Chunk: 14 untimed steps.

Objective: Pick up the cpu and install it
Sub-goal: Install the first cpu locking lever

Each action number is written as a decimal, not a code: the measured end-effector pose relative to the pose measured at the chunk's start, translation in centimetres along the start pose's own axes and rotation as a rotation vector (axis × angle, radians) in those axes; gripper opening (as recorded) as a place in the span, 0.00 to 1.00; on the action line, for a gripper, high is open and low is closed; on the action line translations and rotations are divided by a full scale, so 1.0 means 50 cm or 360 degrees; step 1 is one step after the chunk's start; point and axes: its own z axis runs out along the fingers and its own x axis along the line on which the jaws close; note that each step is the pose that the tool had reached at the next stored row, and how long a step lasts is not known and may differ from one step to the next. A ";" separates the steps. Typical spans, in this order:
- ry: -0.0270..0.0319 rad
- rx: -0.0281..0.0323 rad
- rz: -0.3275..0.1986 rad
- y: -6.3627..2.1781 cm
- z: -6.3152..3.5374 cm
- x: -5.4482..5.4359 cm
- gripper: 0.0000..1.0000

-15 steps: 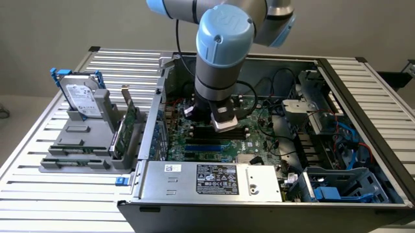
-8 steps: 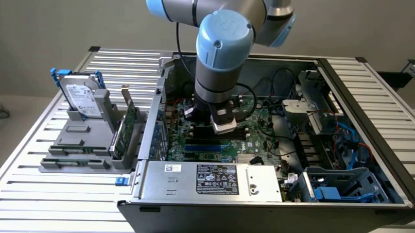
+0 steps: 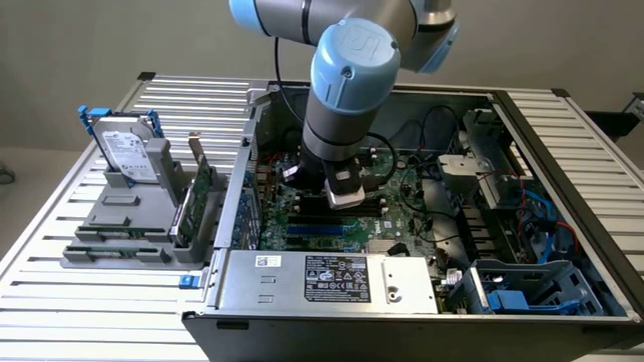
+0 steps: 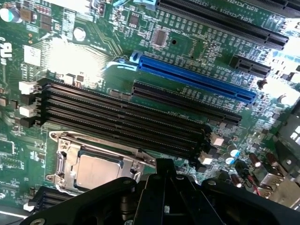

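The cpu, a flat silvery square chip, lies inside the metal-framed socket on the green motherboard. My gripper hangs low over the board just beside the socket, its black fingers pressed together with nothing between them. In the exterior view the gripper reaches down into the open computer case, over the middle of the motherboard; the arm hides the socket there.
Black memory slots and a blue expansion slot run close by the socket. The power supply fills the case front. A drive cage with cables sits at the exterior view's right. A hard drive stands in a grey holder outside.
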 end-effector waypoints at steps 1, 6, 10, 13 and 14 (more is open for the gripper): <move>-0.00106 0.00030 0.0004 0.000 0.000 0.000 0.11; -0.00290 0.00124 0.0011 -0.002 -0.007 0.001 0.11; -0.00294 0.00161 0.0011 -0.012 -0.033 0.001 0.11; -0.00296 0.00162 0.0012 -0.021 -0.059 0.001 0.11; -0.00300 0.00159 0.0012 -0.024 -0.067 0.001 0.11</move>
